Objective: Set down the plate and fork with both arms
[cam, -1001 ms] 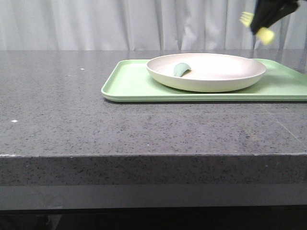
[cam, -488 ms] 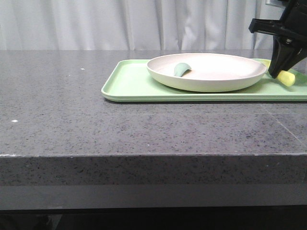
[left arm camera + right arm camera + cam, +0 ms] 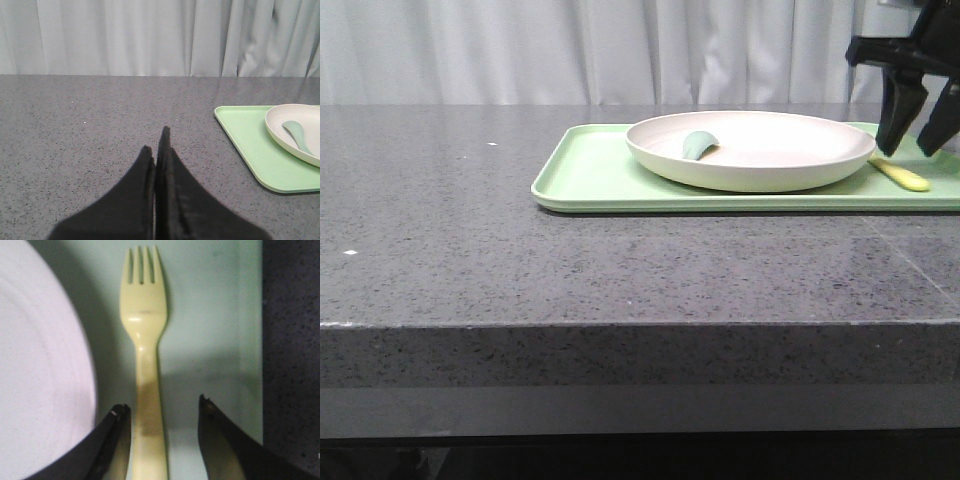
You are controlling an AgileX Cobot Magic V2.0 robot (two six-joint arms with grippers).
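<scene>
One light-green tray lies on the grey speckled table, well back from the near edge; its right end runs out of the front view. Wide bare stone lies to the tray's left and in front of it. One plate sits on the tray, with a small grey-green spoon in it. One fork lies flat on the tray just beside the plate's right rim, in the strip between plate and tray edge. The right hand hangs above the fork's handle, released, its two fingers spread to either side and not touching it. The left hand is clenched on nothing, over bare table well left of the tray.
</scene>
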